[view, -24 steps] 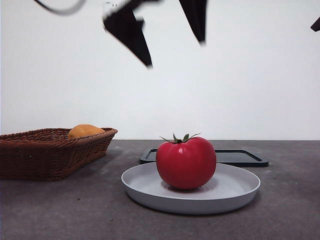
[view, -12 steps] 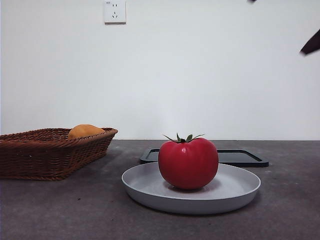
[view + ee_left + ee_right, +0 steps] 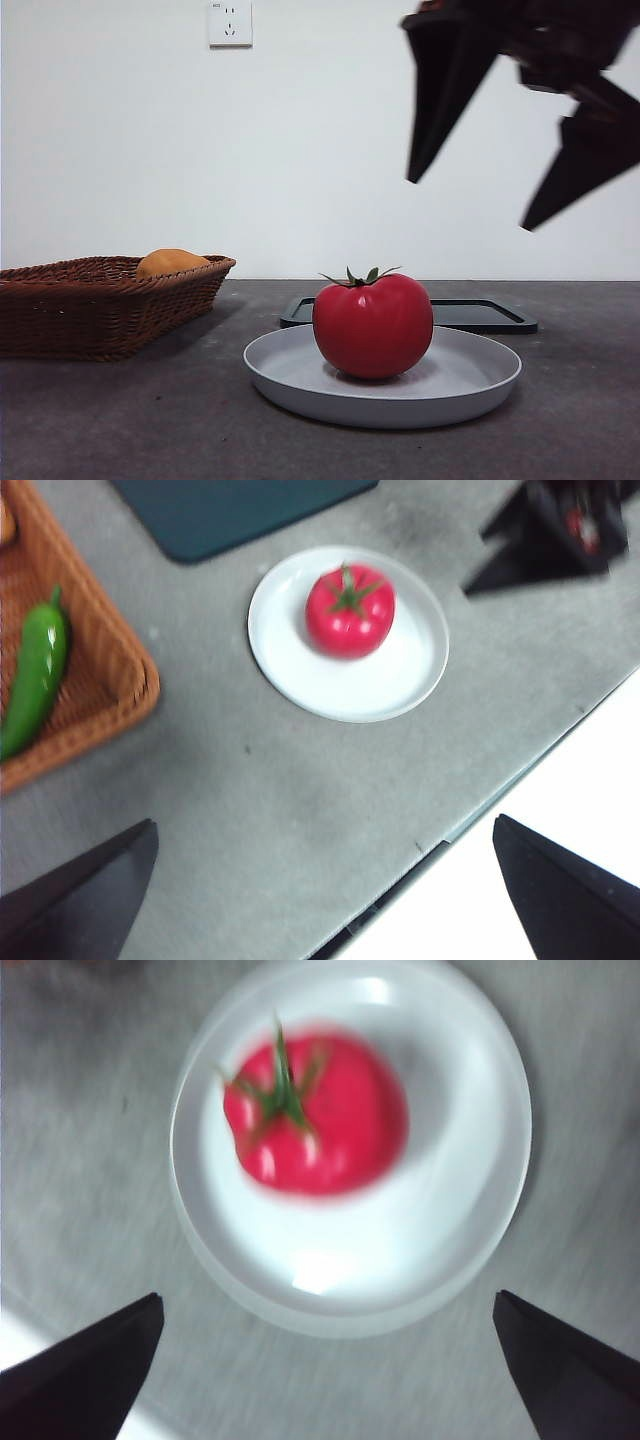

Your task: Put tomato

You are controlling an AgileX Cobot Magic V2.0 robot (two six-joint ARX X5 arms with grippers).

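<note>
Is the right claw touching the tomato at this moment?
Apart. In the front view the right claw hangs open, high above the tomato, with bare wall between them. The tomato sits on the plate.

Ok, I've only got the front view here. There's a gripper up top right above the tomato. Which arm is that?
Observer: The right gripper. Its wrist view looks straight down on the tomato on the white plate, jaws open and touching nothing.
Operator: And the left one?
Observer: The left gripper is open too, high above the table's near edge, away from the plate.
Operator: Anything in the basket besides that orange fruit?
Observer: Yes, a green pepper lies in the basket; your view hides it behind the rim.
</note>
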